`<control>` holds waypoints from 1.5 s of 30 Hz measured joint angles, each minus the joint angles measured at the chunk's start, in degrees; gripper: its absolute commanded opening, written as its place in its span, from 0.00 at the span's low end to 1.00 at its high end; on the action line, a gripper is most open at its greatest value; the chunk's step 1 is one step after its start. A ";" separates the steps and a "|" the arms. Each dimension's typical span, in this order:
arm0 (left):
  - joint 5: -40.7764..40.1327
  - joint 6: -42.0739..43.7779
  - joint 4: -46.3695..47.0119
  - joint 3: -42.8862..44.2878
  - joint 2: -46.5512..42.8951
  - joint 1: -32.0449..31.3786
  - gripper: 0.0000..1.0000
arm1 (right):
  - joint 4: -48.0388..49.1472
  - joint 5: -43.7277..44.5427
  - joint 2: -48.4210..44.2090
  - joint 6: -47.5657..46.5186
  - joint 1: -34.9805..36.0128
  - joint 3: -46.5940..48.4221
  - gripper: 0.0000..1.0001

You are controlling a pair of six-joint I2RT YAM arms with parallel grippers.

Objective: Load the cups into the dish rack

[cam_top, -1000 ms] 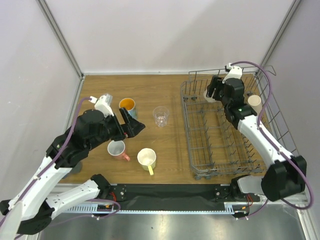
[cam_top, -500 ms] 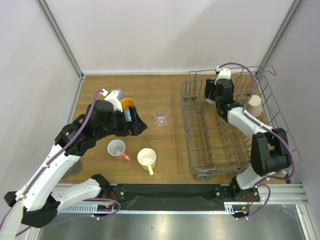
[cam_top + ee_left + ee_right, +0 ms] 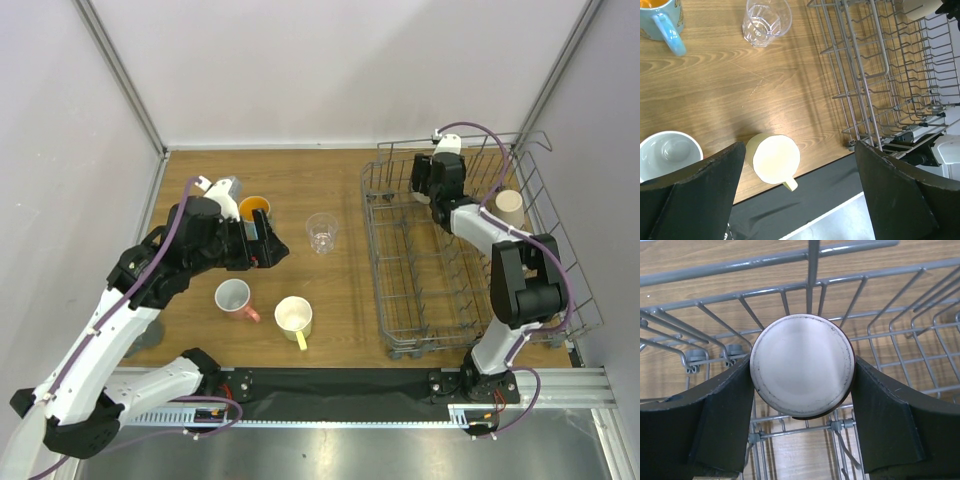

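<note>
The small white cup (image 3: 802,365) sat pinched between the right gripper's (image 3: 428,185) jaws. Its base faced the wrist, so its long axis ran straight out from the jaws, down into the far corner of the dish rack (image 3: 810,260). A beige cup (image 3: 511,208) leaned at the rack's right side. The left gripper (image 3: 799,192) hung over the counter (image 3: 790,85) with its jaws spread wide. The yellow-cream cup (image 3: 775,159) stood directly beneath them, mouth up, and this was the nearer arm.
</note>
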 measured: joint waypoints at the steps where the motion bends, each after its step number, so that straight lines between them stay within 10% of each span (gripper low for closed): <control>1: 0.04 -0.02 0.00 0.02 0.00 0.07 0.96 | 0.04 0.02 0.37 0.00 -0.02 0.24 0.00; 12: 0.39 -0.17 0.04 0.02 0.63 0.33 0.96 | -2.05 1.07 4.57 0.07 -0.15 3.58 0.05; 34: 2.47 -3.87 -0.02 -1.88 -1.40 0.42 0.95 | -13.35 2.93 7.48 2.05 0.04 9.55 0.93; 45: 2.58 -5.81 -2.25 -1.88 -1.31 0.44 0.89 | -19.54 4.87 5.86 4.09 0.15 10.80 1.00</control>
